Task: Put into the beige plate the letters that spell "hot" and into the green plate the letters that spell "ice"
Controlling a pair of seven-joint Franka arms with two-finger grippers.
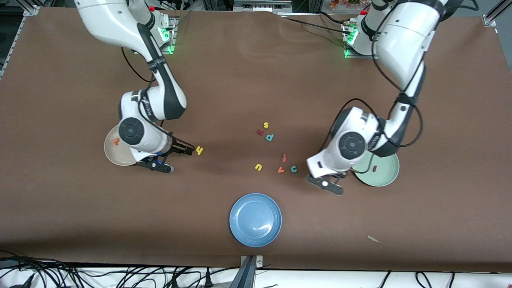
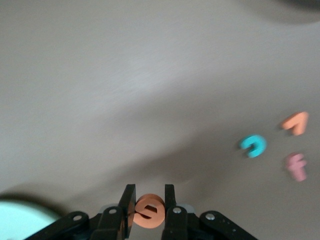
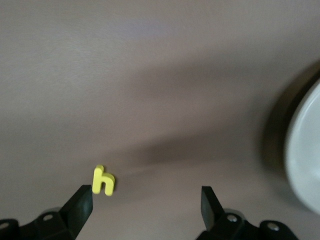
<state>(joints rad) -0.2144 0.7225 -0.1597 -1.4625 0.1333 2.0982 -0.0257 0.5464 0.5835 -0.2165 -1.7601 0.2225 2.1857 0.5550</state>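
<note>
My left gripper is shut on the orange e and hangs over the table beside the green plate, which holds the dark red i. In the front view the left gripper hides the e. The teal c lies on the table toward the middle. My right gripper stands open just beside the beige plate. The yellow h lies right at one fingertip. An orange t sits in the beige plate.
A blue plate stands near the front edge. An orange v, orange-red f and yellow u lie beside the c. Farther from the camera lie a yellow s, a teal p and a dark red letter.
</note>
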